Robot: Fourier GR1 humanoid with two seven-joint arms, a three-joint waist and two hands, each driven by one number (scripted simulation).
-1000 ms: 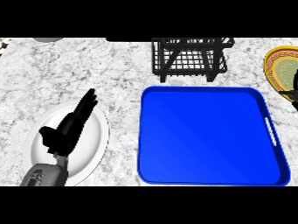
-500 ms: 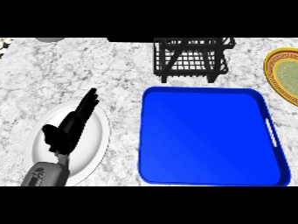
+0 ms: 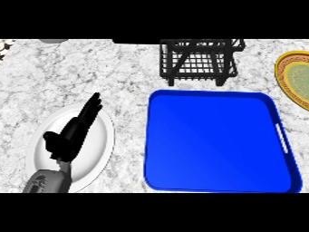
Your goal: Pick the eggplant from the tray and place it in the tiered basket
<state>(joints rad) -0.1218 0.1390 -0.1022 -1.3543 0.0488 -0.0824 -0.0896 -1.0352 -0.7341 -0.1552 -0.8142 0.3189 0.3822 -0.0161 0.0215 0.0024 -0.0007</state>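
The tray (image 3: 220, 142) was bright blue, the tiered basket (image 3: 198, 61) black wire. A white plate (image 3: 96, 140) lay under the black left hand (image 3: 70, 138). The tabletop (image 3: 70, 77) was grey-white marble; another plate (image 3: 296, 81) was yellow-rimmed, green inside.

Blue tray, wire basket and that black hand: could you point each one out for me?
blue tray (image 3: 217, 140), head view: on its bare blue floor.
black wire basket (image 3: 198, 60), head view: on its front wire wall.
left hand (image 3: 70, 136), head view: on the palm, over the white plate (image 3: 103, 149).
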